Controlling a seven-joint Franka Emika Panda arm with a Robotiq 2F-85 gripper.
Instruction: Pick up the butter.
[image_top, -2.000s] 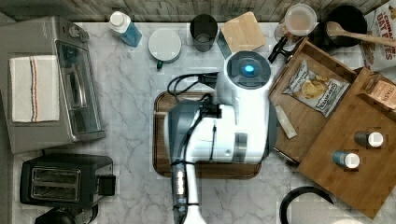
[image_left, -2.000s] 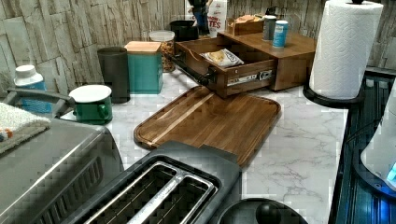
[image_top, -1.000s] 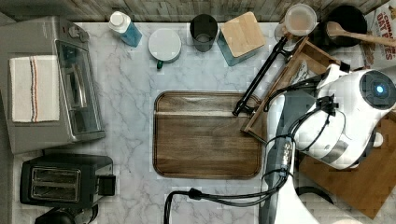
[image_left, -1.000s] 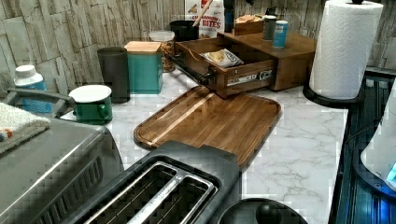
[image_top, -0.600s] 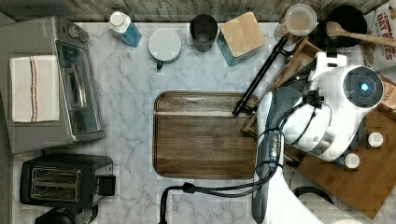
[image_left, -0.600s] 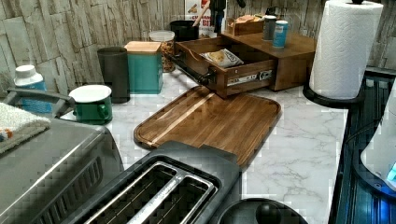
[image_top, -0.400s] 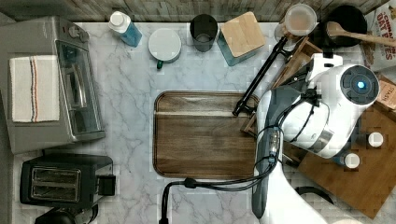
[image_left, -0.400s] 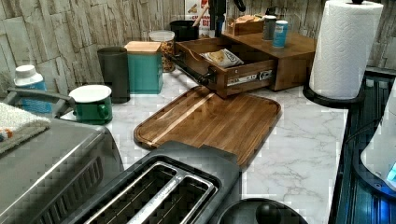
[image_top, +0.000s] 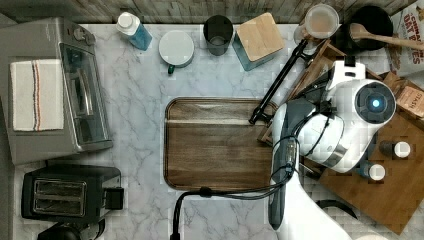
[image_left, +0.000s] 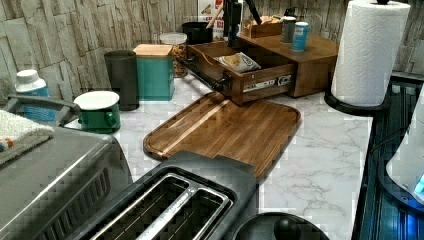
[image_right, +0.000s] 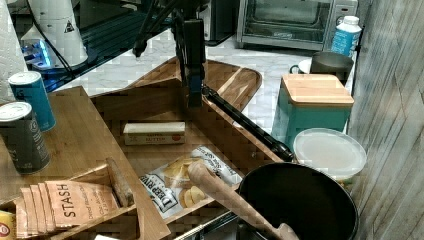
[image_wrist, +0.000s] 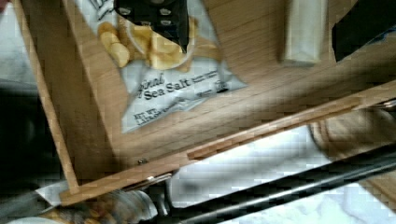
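The butter (image_right: 154, 133) is a pale beige stick lying flat on the floor of the open wooden drawer (image_right: 150, 95); the wrist view has the butter (image_wrist: 304, 32) just inside one dark finger (image_wrist: 362, 23). Beside it lies the silvery chip bag (image_right: 187, 175), under the other finger (image_wrist: 156, 18) in the wrist view. My gripper (image_wrist: 259, 46) is open, with nothing held. It hangs above the drawer (image_left: 250, 82), clear of the butter, as the gripper (image_right: 194, 100) in the right view and the gripper (image_left: 231, 35) in the left view. In the top view my arm (image_top: 345, 125) covers the drawer.
A wooden tray (image_top: 220, 145) lies mid-counter. Two spice cans (image_right: 25, 125) stand on the cabinet top beside a tea box (image_right: 65, 200). A black pot with a wooden spoon (image_right: 300, 205), a teal canister (image_right: 312, 107) and the drawer's black handle bar (image_right: 250, 125) are close by.
My arm has swung from over the wooden tray to over the open drawer at the top view's right. In the left view the gripper has come in above the drawer.
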